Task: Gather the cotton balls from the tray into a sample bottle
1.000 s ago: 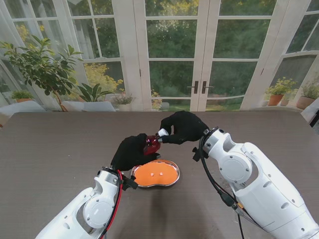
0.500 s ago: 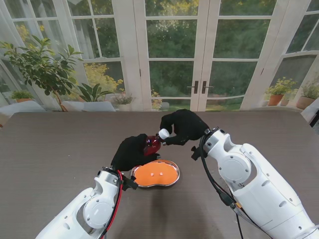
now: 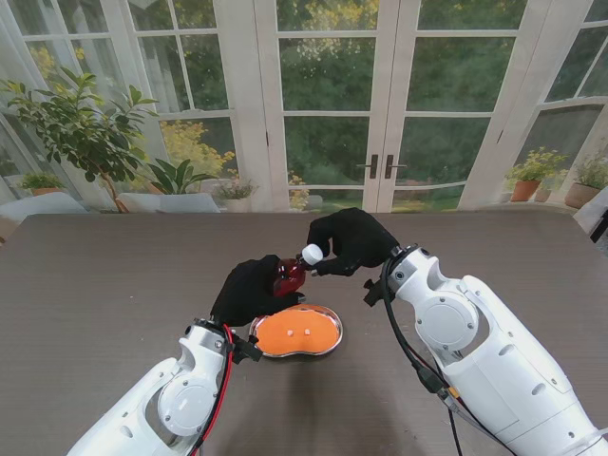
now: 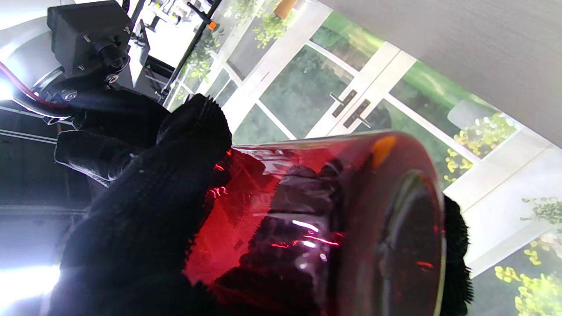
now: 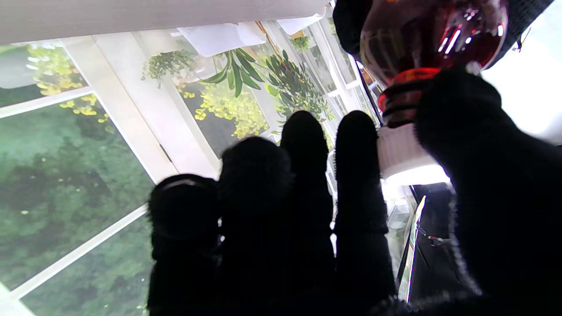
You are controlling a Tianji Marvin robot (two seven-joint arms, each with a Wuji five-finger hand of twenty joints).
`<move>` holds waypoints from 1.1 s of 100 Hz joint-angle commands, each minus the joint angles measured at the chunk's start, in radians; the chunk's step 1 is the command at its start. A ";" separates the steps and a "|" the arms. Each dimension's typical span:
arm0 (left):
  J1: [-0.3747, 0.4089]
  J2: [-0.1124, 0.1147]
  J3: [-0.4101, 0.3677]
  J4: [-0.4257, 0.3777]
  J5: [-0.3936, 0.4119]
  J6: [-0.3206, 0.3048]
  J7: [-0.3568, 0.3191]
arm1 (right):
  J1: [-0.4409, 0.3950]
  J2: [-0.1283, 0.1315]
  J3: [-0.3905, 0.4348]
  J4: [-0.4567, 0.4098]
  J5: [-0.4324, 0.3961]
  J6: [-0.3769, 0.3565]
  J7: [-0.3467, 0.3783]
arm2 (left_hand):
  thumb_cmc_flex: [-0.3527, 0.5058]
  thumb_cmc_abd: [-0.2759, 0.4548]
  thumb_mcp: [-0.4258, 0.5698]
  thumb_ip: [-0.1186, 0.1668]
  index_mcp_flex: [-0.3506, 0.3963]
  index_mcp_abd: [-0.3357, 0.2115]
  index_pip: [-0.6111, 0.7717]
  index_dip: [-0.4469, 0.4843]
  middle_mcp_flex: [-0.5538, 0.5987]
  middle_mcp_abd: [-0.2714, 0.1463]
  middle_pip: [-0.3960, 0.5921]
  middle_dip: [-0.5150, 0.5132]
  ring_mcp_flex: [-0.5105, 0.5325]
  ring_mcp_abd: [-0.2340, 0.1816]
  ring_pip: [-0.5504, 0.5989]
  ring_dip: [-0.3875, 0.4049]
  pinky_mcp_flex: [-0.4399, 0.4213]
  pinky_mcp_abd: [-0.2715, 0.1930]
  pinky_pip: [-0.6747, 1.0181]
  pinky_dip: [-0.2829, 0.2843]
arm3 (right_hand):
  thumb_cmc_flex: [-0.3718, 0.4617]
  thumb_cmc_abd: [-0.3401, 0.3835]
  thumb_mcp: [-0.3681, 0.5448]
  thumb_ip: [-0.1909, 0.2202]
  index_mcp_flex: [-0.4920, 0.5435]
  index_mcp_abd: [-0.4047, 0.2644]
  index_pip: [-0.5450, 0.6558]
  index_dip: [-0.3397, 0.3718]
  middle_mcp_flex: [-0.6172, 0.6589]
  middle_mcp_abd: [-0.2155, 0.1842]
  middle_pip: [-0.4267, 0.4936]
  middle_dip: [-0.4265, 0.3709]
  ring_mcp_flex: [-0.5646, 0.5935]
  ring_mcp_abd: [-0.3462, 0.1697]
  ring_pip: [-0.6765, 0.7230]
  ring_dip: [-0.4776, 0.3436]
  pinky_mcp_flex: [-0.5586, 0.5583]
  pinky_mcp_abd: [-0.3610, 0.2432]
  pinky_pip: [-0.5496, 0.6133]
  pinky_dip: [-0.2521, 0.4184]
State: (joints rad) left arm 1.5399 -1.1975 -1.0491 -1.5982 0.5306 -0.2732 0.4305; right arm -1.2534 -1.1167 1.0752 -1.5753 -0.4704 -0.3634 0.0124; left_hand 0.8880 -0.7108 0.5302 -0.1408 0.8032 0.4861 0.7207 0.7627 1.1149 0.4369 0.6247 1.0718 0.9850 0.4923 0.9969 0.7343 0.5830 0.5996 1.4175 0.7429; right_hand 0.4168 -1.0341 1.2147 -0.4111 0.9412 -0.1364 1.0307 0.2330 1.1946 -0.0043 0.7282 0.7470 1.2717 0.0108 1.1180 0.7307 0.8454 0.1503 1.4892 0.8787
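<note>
My left hand (image 3: 247, 290) is shut on a red glass sample bottle (image 3: 288, 276), held tilted above the table with its neck toward the right hand. The left wrist view shows the bottle's base and body (image 4: 333, 228) close up, with gloved fingers (image 4: 145, 210) wrapped around it. My right hand (image 3: 351, 240) pinches the white ribbed cap (image 3: 311, 254) at the bottle's mouth. In the right wrist view the cap (image 5: 401, 153) sits at the end of the threaded neck (image 5: 401, 103), between thumb and forefinger. I cannot tell whether it is still threaded on. Two cotton balls (image 3: 297, 332) lie in the tray.
The kidney-shaped metal tray (image 3: 332, 339) with an orange liner rests on the dark table (image 3: 104, 285), nearer to me than both hands. Glass doors and potted plants stand beyond the table's far edge.
The right hand has shifted only slightly at the cap. The left hand and the bottle have held still, and the tray is unchanged.
</note>
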 commanded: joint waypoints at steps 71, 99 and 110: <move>0.008 -0.001 -0.002 -0.010 -0.005 0.005 -0.035 | -0.003 -0.002 -0.011 -0.003 0.000 0.002 0.021 | 0.281 0.351 0.267 0.042 0.108 -0.217 0.335 -0.002 0.053 -0.065 0.029 0.021 0.047 0.016 0.062 0.013 -0.003 -0.054 0.042 0.001 | 0.000 -0.035 0.145 0.074 -0.055 0.079 -0.090 0.071 -0.065 -0.007 0.004 0.002 0.046 -0.037 -0.024 -0.007 -0.010 0.005 0.040 -0.007; 0.007 -0.001 0.000 -0.009 -0.005 0.005 -0.036 | 0.000 -0.005 -0.012 0.008 0.007 -0.016 0.010 | 0.282 0.351 0.267 0.042 0.107 -0.216 0.333 -0.006 0.052 -0.064 0.028 0.024 0.045 0.016 0.062 0.014 -0.005 -0.055 0.041 0.001 | 0.016 -0.123 0.166 0.066 -0.049 0.076 -0.097 0.149 -0.066 -0.013 0.031 0.006 0.047 -0.045 -0.011 0.001 -0.004 0.012 0.039 -0.010; 0.006 -0.001 0.001 -0.008 -0.006 0.005 -0.036 | 0.001 -0.005 -0.011 0.011 0.007 -0.021 0.009 | 0.282 0.350 0.267 0.041 0.108 -0.216 0.333 -0.006 0.052 -0.065 0.028 0.024 0.045 0.016 0.062 0.014 -0.006 -0.055 0.041 0.001 | 0.027 -0.146 0.171 0.060 -0.048 0.075 -0.090 0.155 -0.063 -0.014 0.034 0.008 0.048 -0.047 -0.011 0.000 -0.003 0.012 0.039 -0.011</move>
State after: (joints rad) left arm 1.5439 -1.1958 -1.0496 -1.6018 0.5277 -0.2696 0.4148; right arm -1.2527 -1.1173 1.0662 -1.5646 -0.4633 -0.3793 0.0103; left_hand 0.8880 -0.7107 0.5302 -0.1408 0.8001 0.4861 0.7309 0.7472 1.1149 0.4369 0.6247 1.0723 0.9850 0.4923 0.9970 0.7342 0.5830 0.5996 1.4175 0.7429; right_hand 0.4167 -1.1334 1.3259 -0.3497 0.9060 -0.0565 0.9176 0.3591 1.1306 -0.0040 0.7387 0.7460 1.2717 -0.0013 1.0931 0.7307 0.8397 0.1514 1.4897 0.8783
